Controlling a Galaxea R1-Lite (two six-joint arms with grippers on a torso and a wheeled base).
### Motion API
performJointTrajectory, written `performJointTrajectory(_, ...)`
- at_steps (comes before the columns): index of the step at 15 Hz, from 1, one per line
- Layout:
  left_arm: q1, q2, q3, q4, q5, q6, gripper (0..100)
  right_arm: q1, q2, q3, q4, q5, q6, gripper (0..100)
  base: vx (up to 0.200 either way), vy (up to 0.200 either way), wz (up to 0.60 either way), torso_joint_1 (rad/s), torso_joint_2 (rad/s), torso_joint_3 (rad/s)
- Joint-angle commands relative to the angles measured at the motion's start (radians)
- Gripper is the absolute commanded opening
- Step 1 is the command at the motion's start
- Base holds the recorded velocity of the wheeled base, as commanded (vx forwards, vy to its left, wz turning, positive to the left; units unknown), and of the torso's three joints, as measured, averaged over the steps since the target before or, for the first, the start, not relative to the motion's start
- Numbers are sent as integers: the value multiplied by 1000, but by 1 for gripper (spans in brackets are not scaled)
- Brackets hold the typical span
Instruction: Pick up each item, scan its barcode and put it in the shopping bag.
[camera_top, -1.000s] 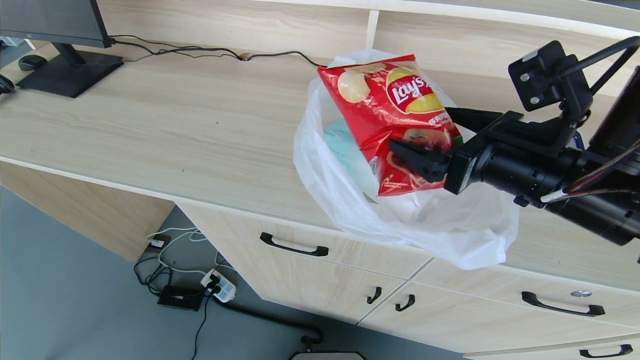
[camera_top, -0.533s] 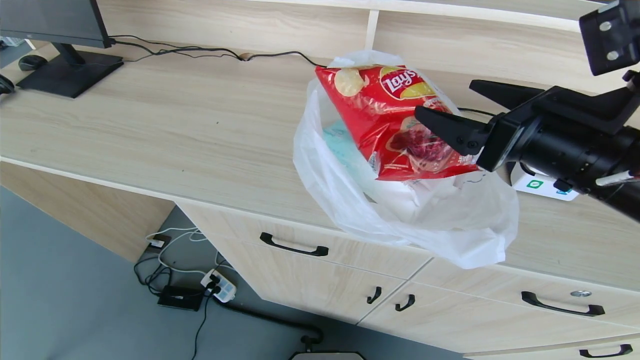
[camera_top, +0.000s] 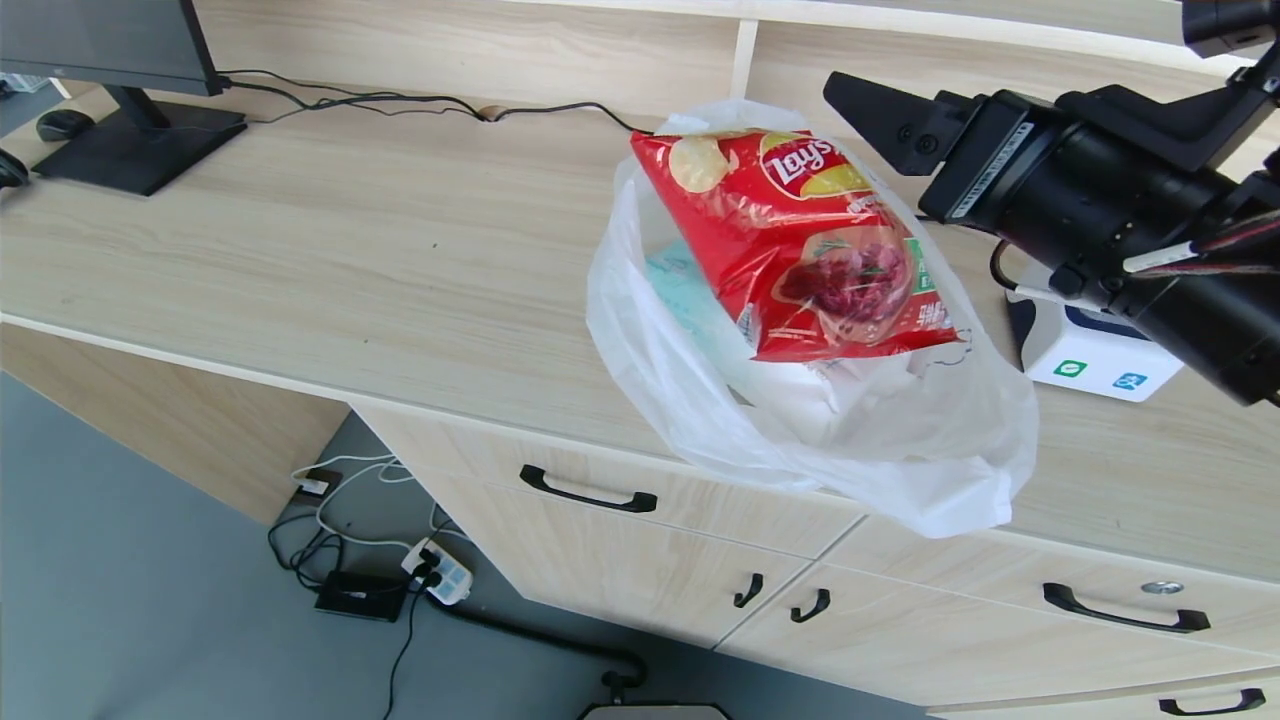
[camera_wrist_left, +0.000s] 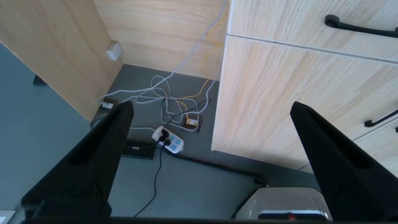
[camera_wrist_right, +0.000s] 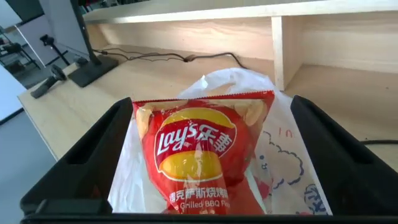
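A red chip bag (camera_top: 800, 240) leans in the mouth of the white shopping bag (camera_top: 880, 460) on the counter, its top sticking out. Under it inside the bag lies a teal item (camera_top: 680, 290). My right gripper (camera_top: 940, 95) hangs open above and to the right of the chip bag, apart from it. In the right wrist view the chip bag (camera_wrist_right: 199, 155) and the shopping bag (camera_wrist_right: 286, 149) show between the spread fingers of the right gripper (camera_wrist_right: 211, 106). My left gripper (camera_wrist_left: 211, 106) is open and holds nothing, low beside the cabinet front with the floor beyond it.
A white scanner box (camera_top: 1090, 360) stands on the counter right of the bag. A monitor stand (camera_top: 140, 140), a mouse (camera_top: 65, 122) and cables (camera_top: 400, 100) lie at the far left. The shelf back wall (camera_top: 500, 50) rises behind. Drawers (camera_top: 600, 490) lie below.
My right gripper rose and drew back to the right. The chip bag stayed in the shopping bag's mouth.
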Motion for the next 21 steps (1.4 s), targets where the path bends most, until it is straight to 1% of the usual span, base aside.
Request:
performJointTrajectory(1, 1, 2, 0, 0, 0, -1, 100, -1, 26, 15, -9, 0, -18, 100, 0, 0, 0, 0, 0, 0)
performJointTrajectory(3, 1, 2, 0, 0, 0, -1, 100, 1, 29, 20, -10, 0, -35, 100, 0, 0, 0, 0, 0, 0)
performJointTrajectory(4, 0, 2, 0, 1, 0, -1, 100, 4, 29, 26, -9, 1, -34, 0, 0, 0, 0, 0, 0, 0)
performJointTrajectory(6, 1, 2, 0, 3, 0, -1, 100, 5, 26, 25, -9, 7, -22, 0, 0, 0, 0, 0, 0, 0)
performJointTrajectory(8, 0, 2, 0, 3, 0, -1, 100, 32, 26, 38, -9, 6, -28, 0, 0, 0, 0, 0, 0, 0)
performJointTrajectory(11, 0, 2, 0, 3, 0, -1, 100, 32, 46, 65, -7, 10, -52, 0, 0, 0, 0, 0, 0, 0)
performJointTrajectory(15, 1, 2, 0, 3, 0, -1, 100, 10, 106, 52, -7, 53, -43, 0, 0, 0, 0, 0, 0, 0)
performJointTrajectory(21, 0, 2, 0, 4, 0, -1, 100, -14, 141, 60, -9, 58, -46, 0, 0, 0, 0, 0, 0, 0)
